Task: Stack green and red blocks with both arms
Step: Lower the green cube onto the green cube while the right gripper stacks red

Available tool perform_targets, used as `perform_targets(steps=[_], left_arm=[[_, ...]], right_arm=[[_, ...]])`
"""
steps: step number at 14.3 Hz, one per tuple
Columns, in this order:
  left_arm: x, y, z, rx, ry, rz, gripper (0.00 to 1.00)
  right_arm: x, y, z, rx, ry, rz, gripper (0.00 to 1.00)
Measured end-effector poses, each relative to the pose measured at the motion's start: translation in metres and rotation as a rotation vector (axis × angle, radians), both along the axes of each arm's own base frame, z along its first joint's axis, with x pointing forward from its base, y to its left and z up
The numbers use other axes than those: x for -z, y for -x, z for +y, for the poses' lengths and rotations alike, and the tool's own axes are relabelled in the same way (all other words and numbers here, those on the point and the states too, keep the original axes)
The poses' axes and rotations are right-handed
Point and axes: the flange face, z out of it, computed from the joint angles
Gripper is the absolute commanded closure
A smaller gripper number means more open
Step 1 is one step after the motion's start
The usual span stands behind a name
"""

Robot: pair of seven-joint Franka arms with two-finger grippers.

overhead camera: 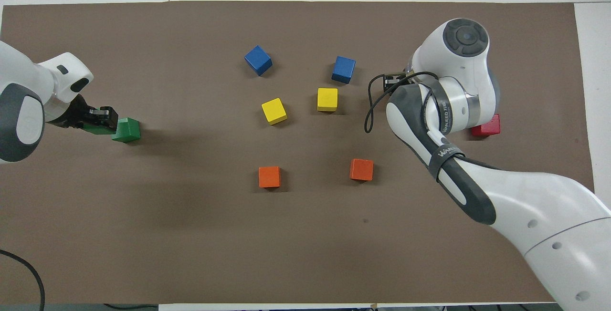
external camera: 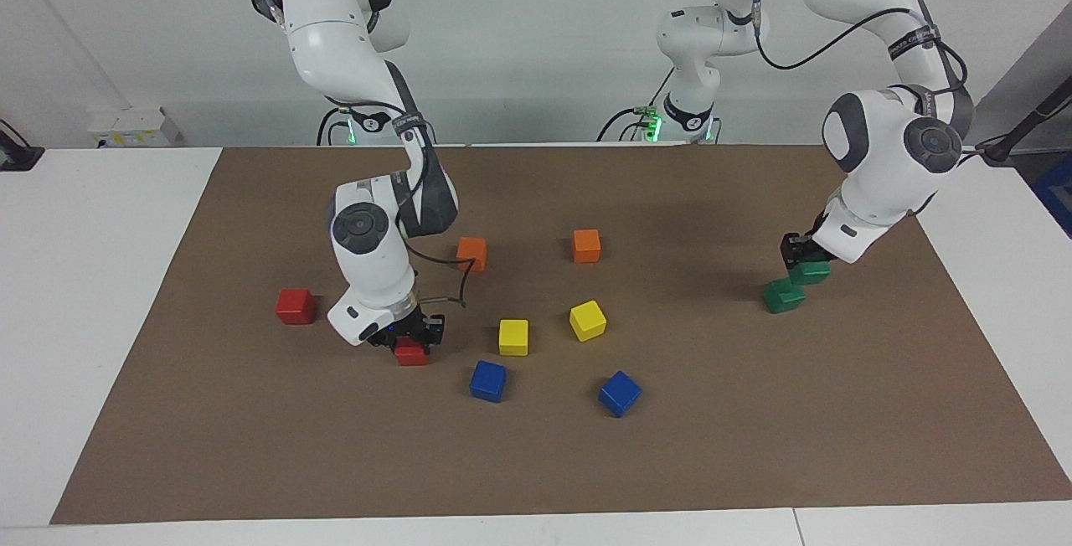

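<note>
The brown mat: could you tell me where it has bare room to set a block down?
The mat is bare in the wide strip between the orange blocks and the robots, and between the blue blocks and its edge farthest from the robots. It is crowded mid-table around the yellow blocks, and at each end, where a gripper is shut on a block.

Cubes (external camera: 512,337) scattered on mat (external camera: 251,462)

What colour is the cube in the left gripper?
Dark green: the small glossy cube held by the left gripper, clearest in the facing view.
</note>
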Motion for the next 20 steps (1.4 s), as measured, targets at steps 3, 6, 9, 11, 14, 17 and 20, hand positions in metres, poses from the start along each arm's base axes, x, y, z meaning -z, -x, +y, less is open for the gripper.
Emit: perform_targets(steps=[3,6,9,11,14,17,20], left_arm=[[0.008,0.000,-0.003,-0.006,0.013,-0.018,1.00],[0.017,0.002,-0.003,-0.068,0.026,-0.027,1.00],[0.027,0.006,-0.003,-0.190,0.014,-0.022,1.00],[0.033,0.009,-0.003,-0.216,0.012,-0.022,1.00],[0.035,0.010,0.002,-0.223,0.011,-0.019,1.00],[0.035,0.010,0.009,-0.194,0.015,-0.019,1.00],[0.035,0.010,0.013,-0.188,0.017,-0.024,1.00]], right_arm=[[-0.086,-0.002,-0.054,-0.003,0.004,0.029,1.00],[-0.131,0.015,-0.115,-0.041,0.000,0.025,1.00],[-0.123,0.035,-0.153,-0.009,-0.003,0.050,1.00],[-0.109,0.044,-0.169,-0.005,-0.003,0.015,1.00],[-0.074,0.063,-0.191,-0.021,0.002,-0.052,1.00],[-0.064,0.073,-0.193,-0.018,0.001,-0.037,1.00],[-0.054,0.077,-0.193,-0.017,0.000,-0.031,1.00]])
